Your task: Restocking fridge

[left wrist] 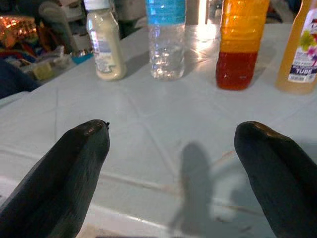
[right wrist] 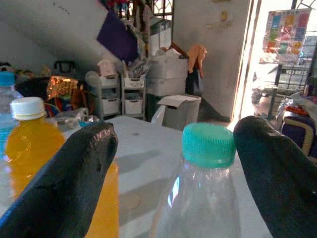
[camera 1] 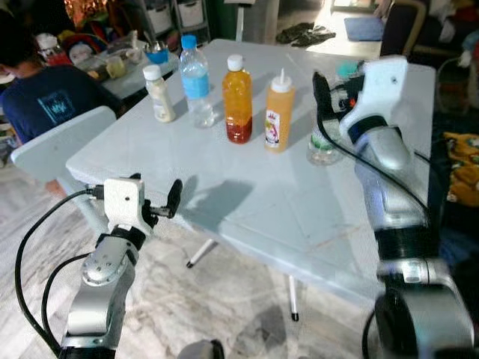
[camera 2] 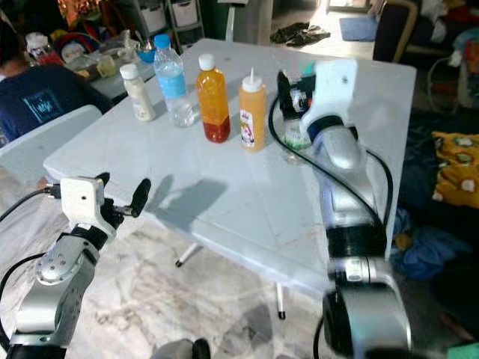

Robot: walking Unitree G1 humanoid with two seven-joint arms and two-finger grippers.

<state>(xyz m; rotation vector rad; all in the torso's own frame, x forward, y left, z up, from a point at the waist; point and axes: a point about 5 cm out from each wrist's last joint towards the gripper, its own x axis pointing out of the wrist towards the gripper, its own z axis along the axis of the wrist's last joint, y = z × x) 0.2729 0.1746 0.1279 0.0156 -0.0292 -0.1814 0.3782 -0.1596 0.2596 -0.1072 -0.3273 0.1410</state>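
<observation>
Green-capped clear bottle (right wrist: 203, 193) between end effector (right wrist: 173, 168) fingers.

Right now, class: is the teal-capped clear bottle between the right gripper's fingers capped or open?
Capped. A teal cap sits on the clear bottle between the right gripper's open fingers.

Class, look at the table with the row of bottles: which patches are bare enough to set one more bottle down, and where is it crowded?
Free: the near half of the table, between the bottle row and the front edge beside the left gripper; also the far right corner behind the right gripper. Crowded: the row from the cream sauce bottle to the yellow squeeze bottle and the green-capped bottle.
</observation>
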